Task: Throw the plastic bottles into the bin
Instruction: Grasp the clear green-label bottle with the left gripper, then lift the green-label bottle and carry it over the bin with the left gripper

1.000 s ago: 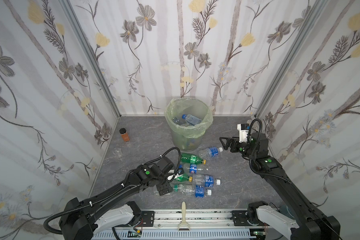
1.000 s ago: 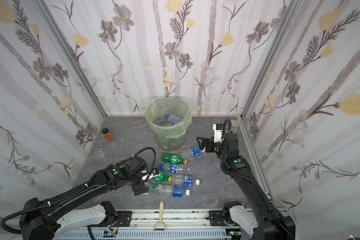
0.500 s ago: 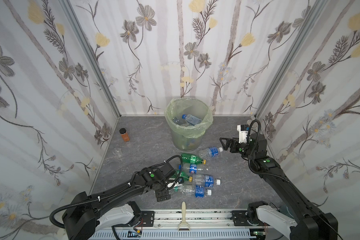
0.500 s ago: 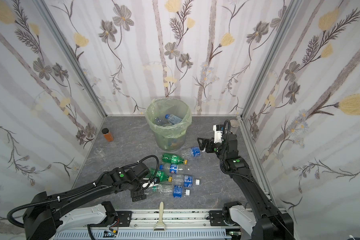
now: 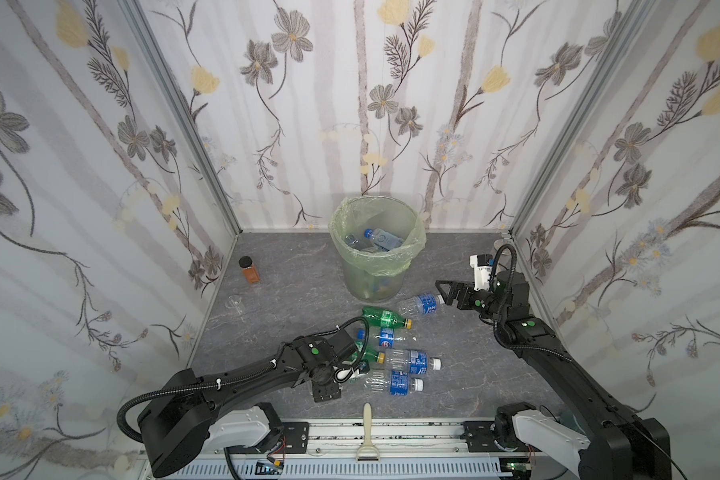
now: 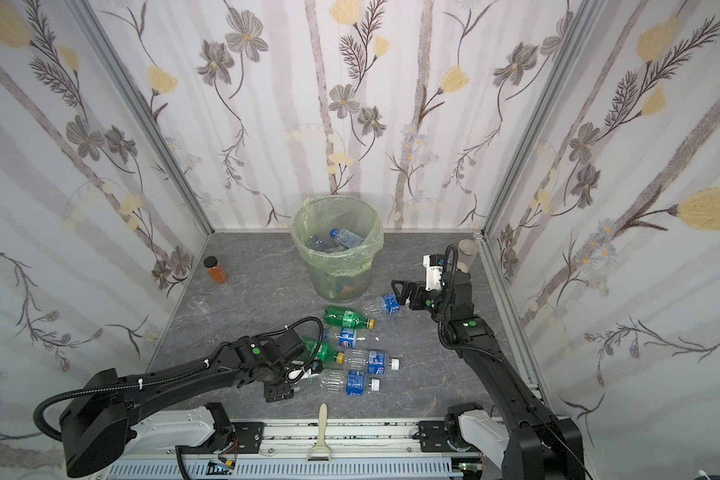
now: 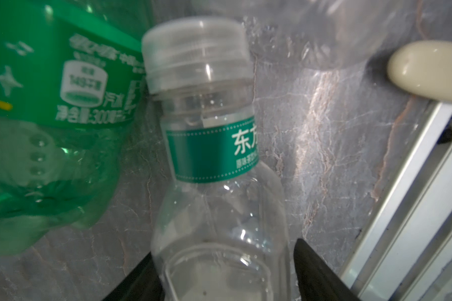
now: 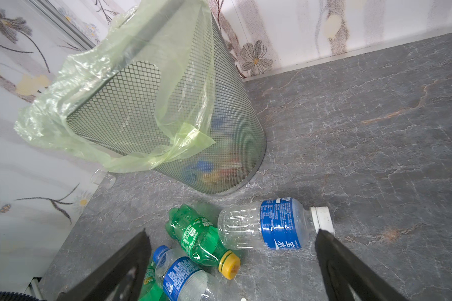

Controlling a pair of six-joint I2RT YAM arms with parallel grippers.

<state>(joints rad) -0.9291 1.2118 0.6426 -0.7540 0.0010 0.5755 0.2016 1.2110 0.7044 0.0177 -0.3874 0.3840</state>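
Near the front edge of the worktop [image 5: 466,374], the left gripper [image 7: 223,250] has its jaws either side of a clear teal-labelled bottle [image 7: 212,146]; whether they grip it cannot be told. The right gripper [image 8: 232,232] hangs spread wide above a blue-labelled bottle [image 8: 279,224] lying just beside the bin [image 5: 371,286], which stands by the back edge with several bottles [image 5: 381,240] inside.

Tabletop [image 5: 292,291]: grey, veined like marble. Bears a bin [image 5: 375,286] upright near the back wall [image 5: 350,124], about mid-width. Bears a jar [image 5: 250,271] upright by the left wall [image 5: 100,208] and a cup [image 5: 235,303] just nearer the front. Holds a cylinder [image 6: 468,249] upright in the far right corner. Carries bottles [image 5: 412,360] on their sides in a tight cluster before the bin: a green bottle [image 5: 385,318] and a blue-labelled bottle [image 5: 420,304] nearest it, close against each other, the rest toward the front edge. Takes the tip of a tool [image 5: 367,419] at that edge, the rest over the rail [image 5: 412,432].
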